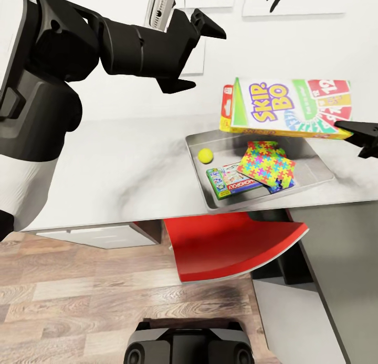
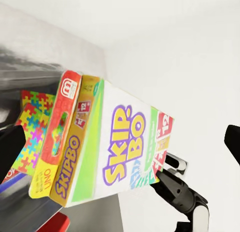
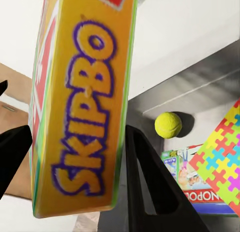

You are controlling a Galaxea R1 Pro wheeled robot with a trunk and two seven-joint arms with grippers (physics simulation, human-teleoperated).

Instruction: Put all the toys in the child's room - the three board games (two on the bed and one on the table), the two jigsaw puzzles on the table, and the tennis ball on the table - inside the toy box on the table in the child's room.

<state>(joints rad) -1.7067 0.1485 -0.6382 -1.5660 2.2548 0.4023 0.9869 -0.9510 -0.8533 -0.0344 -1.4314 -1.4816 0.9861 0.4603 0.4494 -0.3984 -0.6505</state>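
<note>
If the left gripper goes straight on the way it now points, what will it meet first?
Probably the Skip-Bo box. In the left wrist view it sits right ahead of the left gripper, held by the right gripper above the toy box. Depth is unclear, so it could pass just beside it.

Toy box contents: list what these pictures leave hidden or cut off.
- Blue box: head view, under the jigsaw puzzles; only a corner shows.
- Monopoly box: partly covered by the puzzles.
- Toy box far rim: hidden by the Skip-Bo box.
- Right gripper: cut by the frame edge.
</note>
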